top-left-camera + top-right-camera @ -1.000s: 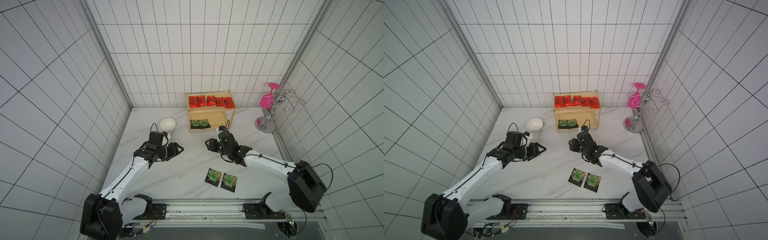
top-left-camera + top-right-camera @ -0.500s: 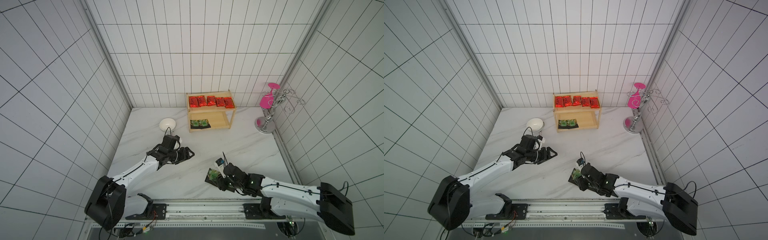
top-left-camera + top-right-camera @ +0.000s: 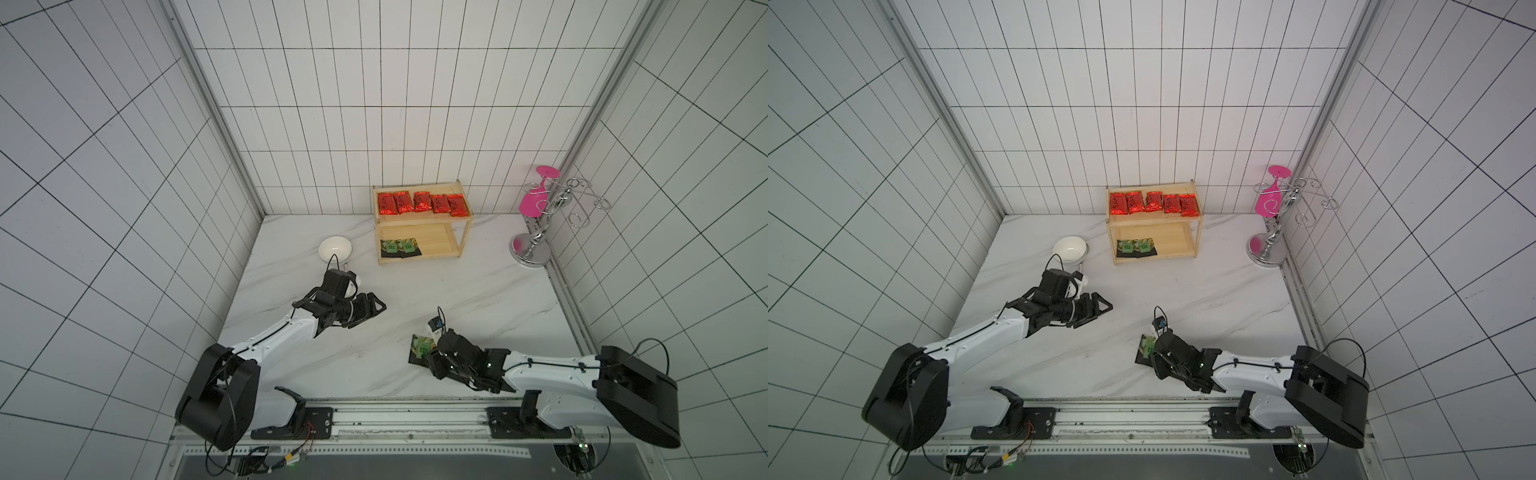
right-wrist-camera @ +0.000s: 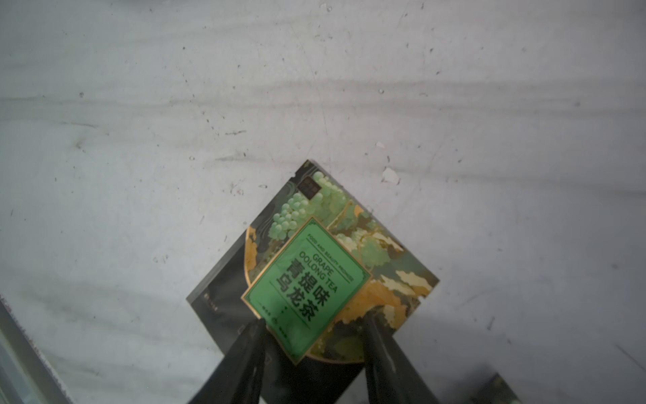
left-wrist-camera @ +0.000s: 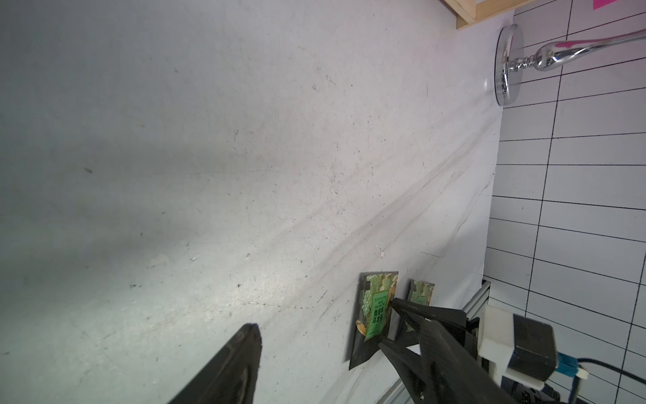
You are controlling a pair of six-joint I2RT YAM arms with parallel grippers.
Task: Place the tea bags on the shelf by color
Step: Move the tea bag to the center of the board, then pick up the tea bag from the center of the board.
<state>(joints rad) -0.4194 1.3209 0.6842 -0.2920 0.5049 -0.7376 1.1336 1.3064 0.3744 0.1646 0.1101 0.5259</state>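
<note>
In both top views the wooden shelf is seen against the back wall. Five red foil tea bags are laid in a row on its upper board. Two black green-labelled tea bags are set on the lower board at the end nearer the white bowl. Each colour is thus given its own tier, and room is left beside the black pair. The left gripper is held over the bare marble table with jaws spread and nothing between them, apparently so that the other arm's work is not hindered. The right gripper is poised at a black packet near the table's front edge, well apart from the shelf.

In the left wrist view that packet is shown lying flat, with a second black packet just beside it.

In the right wrist view the right gripper's fingers are seen partway apart, straddling the near corner of the black packet, whose label reads grape oolong tea. The packet is flat on the table, and nothing appears gripped yet. A pinch at that corner is judged to be in preparation.
</note>
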